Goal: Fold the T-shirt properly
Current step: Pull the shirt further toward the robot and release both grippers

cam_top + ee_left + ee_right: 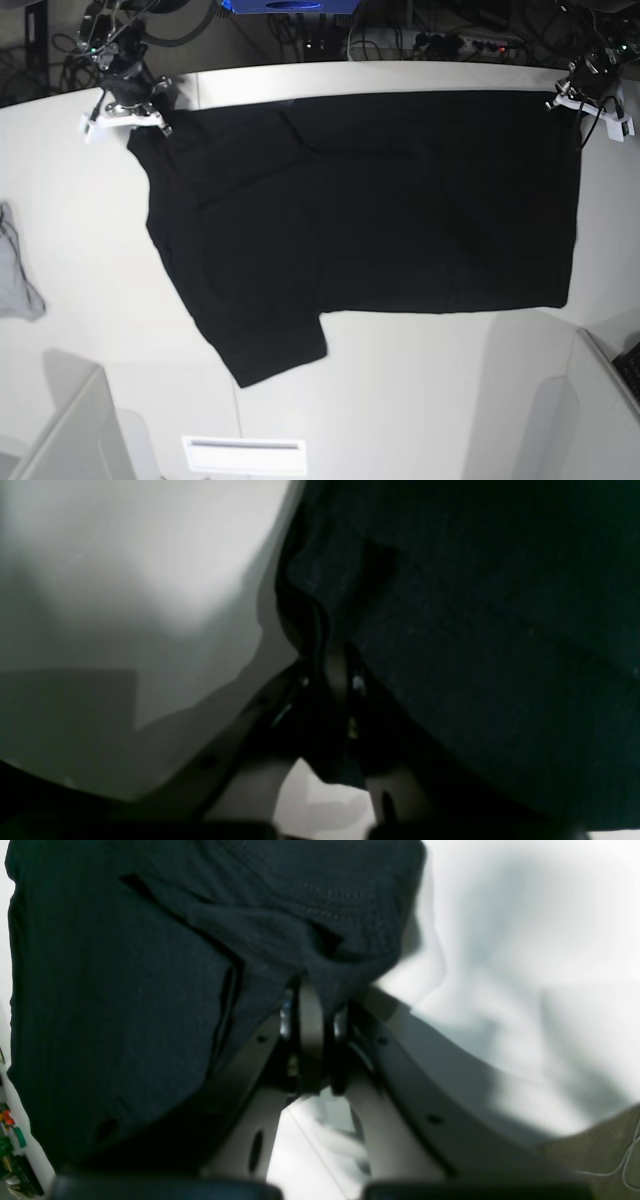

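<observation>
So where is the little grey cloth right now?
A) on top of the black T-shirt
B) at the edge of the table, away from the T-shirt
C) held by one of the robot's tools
B: in the base view the small grey cloth lies at the table's edge, apart from the black T-shirt, while both tools pinch the shirt's far corners.
</observation>
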Robot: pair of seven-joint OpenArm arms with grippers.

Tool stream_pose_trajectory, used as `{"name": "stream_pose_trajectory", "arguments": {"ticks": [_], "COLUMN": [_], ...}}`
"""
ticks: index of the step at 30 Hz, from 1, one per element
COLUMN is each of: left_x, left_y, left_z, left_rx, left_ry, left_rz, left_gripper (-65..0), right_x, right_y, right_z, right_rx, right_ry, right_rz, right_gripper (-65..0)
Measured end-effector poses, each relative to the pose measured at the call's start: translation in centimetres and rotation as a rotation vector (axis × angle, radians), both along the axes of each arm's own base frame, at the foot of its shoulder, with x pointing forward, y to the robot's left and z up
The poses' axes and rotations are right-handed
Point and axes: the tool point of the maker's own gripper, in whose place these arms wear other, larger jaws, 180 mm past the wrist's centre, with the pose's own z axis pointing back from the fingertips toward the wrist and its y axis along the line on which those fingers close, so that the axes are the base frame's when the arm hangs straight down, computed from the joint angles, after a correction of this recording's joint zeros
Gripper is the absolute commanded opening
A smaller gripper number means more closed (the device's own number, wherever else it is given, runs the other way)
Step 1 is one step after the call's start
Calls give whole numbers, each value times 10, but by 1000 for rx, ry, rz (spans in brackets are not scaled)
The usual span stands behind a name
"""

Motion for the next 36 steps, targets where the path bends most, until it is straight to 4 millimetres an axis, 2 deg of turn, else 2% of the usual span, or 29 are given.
{"name": "stream_pose_trajectory", "arguments": {"ticks": [8,23,35,36], "left_x": [-5,-15,-15,-15], "left_y": [1,1,1,1], "left_z": [-1,-2,-2,-2], "left_rx": [2,6,6,7], "left_ry": [7,22,24,23], "left_rz": [1,2,1,1], "left_gripper": [-650,-650,-650,-650], "right_x": [-25,-33,-33,-33], "right_y": [0,0,0,0], "right_z": [5,5,5,5], "right_rx": [-24,-27,-27,-26], "right_ry": [35,49,49,49], "right_rz": [13,15,15,15], "right_gripper": [-650,-650,-650,-608]}}
